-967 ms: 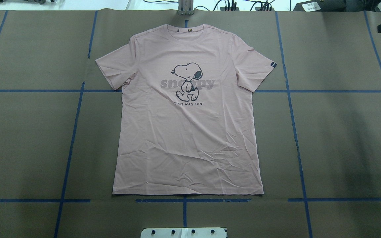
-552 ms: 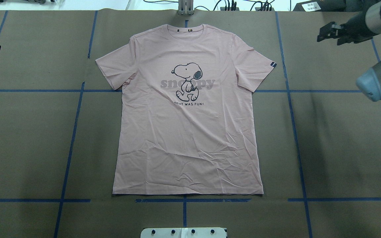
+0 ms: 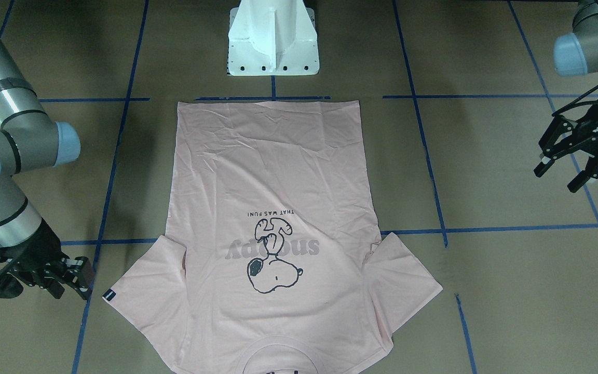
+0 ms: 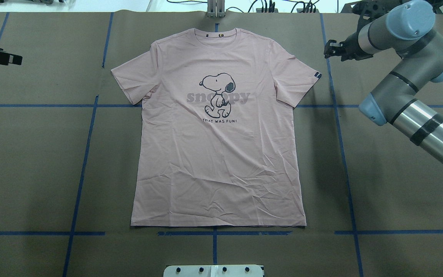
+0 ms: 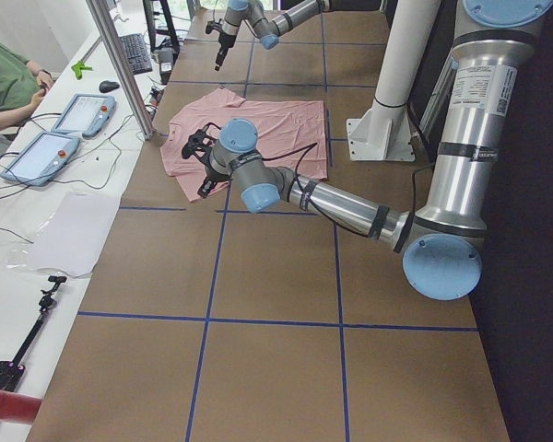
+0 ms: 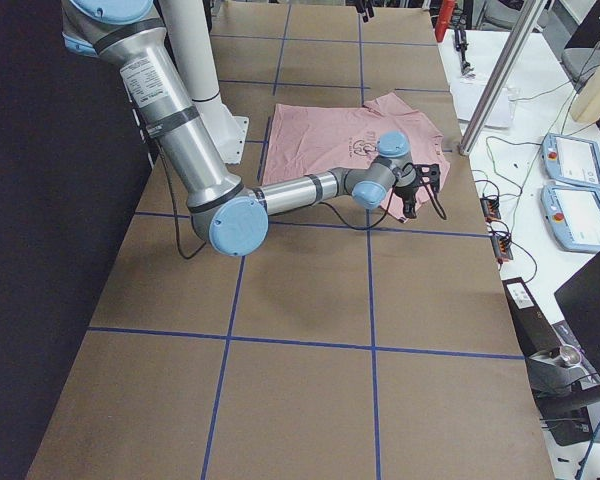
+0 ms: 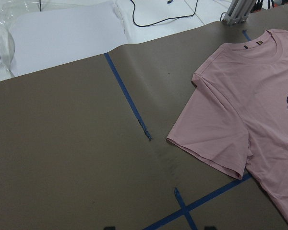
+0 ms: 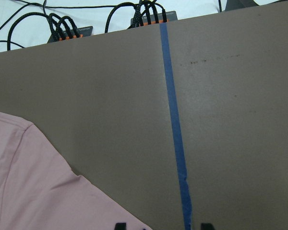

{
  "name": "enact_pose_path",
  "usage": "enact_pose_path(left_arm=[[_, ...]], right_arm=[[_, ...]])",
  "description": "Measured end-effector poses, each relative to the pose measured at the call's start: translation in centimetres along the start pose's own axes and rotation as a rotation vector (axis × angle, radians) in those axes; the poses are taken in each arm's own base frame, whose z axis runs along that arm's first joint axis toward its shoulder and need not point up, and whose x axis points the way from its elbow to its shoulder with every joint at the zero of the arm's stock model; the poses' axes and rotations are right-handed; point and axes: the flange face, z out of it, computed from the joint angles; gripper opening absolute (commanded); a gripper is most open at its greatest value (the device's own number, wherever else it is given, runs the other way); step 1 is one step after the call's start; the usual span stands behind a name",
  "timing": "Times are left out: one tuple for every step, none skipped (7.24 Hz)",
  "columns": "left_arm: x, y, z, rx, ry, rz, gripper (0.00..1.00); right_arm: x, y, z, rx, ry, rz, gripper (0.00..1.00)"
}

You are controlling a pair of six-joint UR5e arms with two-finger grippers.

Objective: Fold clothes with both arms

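Pink T-shirt [image 4: 217,154] lies flat, print up, mid-table [image 4: 398,192]. Left gripper [image 3: 556,179] and right gripper [image 4: 327,50] hover outboard of the sleeves, fingers spread, empty. Risk: a pinch catching only the top layer would drag the fold crooked.

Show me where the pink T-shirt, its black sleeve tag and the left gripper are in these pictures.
pink T-shirt [image 4: 221,165]: overhead view, lower front panel.
black sleeve tag [image 4: 317,75]: overhead view, middle of the tag.
left gripper [image 3: 556,177]: front-facing view, midway between its open fingertips.

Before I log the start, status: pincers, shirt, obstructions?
Left pincer open, empty. Right pincer open, empty. Shirt flat, print up, unfolded. Nothing on it.
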Motion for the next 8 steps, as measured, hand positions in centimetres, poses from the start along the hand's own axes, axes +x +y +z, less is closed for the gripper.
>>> enact_pose_path(left_arm=[[0.2, 0.0, 0.0, 0.005, 0.004, 0.003, 0.75], [0.3, -0.1, -0.1, 0.012, 0.009, 0.008, 0.76], [0.4, -0.1, -0.1, 0.016, 0.012, 0.012, 0.77], [0.4, 0.0, -0.1, 0.017, 0.012, 0.013, 0.77], [0.3, 0.1, -0.1, 0.017, 0.011, 0.012, 0.78], [0.2, 0.2, -0.1, 0.015, 0.01, 0.012, 0.79], [0.2, 0.3, -0.1, 0.015, 0.009, 0.012, 0.79], [0.1, 0.3, -0.1, 0.014, 0.009, 0.013, 0.8]], right_arm=[[-0.7, 0.6, 1.2, -0.002, 0.013, -0.008, 0.53], [-1.2, 1.4, 2.3, -0.002, 0.027, -0.02, 0.5], [-1.7, 2.2, 3.3, -0.001, 0.041, -0.032, 0.49], [-1.9, 3.0, 4.2, 0.001, 0.057, -0.041, 0.49], [-2.0, 3.6, 4.9, 0.002, 0.071, -0.047, 0.49], [-2.1, 3.9, 5.3, 0.003, 0.078, -0.051, 0.49], [-2.2, 3.9, 5.5, 0.005, 0.082, -0.054, 0.49], [-2.6, 3.7, 5.6, 0.009, 0.083, -0.055, 0.48]])
